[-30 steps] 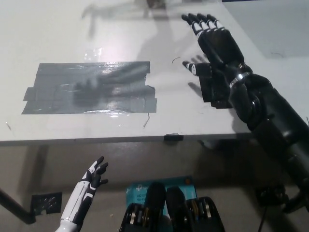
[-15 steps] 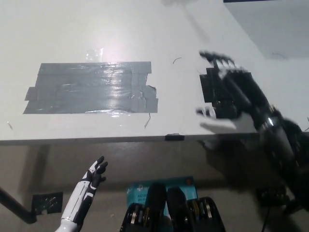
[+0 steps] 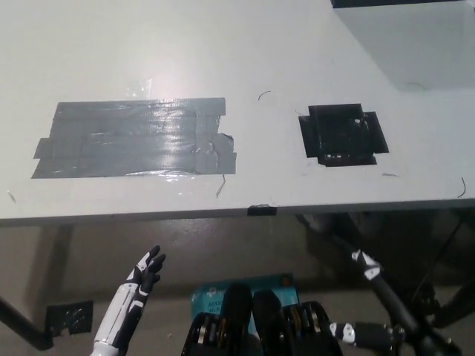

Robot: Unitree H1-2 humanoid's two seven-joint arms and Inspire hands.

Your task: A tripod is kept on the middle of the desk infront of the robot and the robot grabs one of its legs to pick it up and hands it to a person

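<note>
The white desk carries a grey tape patch and, rightward, a black tape patch.

I count one white desk. On it I see two big tape patches: one gray patch at ten o'clock and one black patch at two o'clock. One tiny black tab sits on the desk's near edge. I see two robot hands: one white left hand at seven o'clock and one black right hand at five o'clock. On the floor lie one blue card and one black tape bit.
</note>
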